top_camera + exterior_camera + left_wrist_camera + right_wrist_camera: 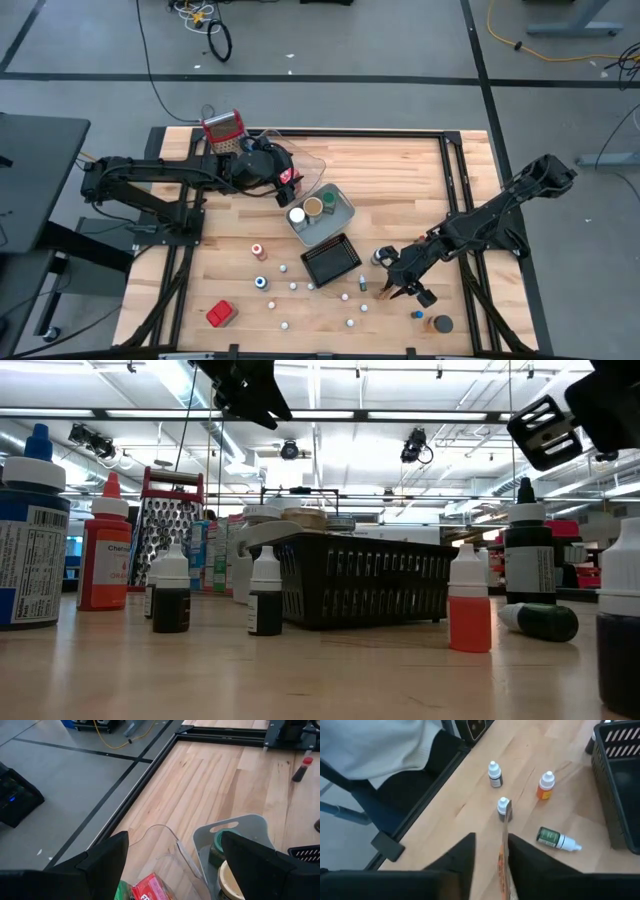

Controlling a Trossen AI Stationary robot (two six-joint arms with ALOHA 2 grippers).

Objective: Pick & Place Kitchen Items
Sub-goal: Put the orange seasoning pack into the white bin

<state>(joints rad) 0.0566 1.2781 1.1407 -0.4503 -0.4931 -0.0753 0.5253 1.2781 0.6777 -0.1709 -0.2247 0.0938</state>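
My right gripper (490, 842) hangs low over the table's near right part (398, 282), its fingers a narrow gap apart. A thin orange-brown strip (504, 862), seen edge-on, runs between them and out past their ends. Ahead of it small dropper bottles stand on the wood: a dark one (503, 806), a white-capped one (494, 774) and an orange one (545, 785). A green one (557, 839) lies on its side. My left gripper (175, 865) waits open above the clear tray (312, 168), which holds a red carton (150, 887). My right gripper has the thin strip between its two fingers, which lie along it and slant down from the table's right. The strip runs close along one finger (520, 857), and a gap shows on its other side. I cannot tell whether that finger touches it.
A black basket (331, 260) and a grey tray (343, 212) with jars stand mid-table. The grater (224, 128) is at the far left. A red carton (221, 313), several small bottles and a dark jar (441, 323) are scattered along the near side. White cloth (370, 745) shows beyond the table's edge.
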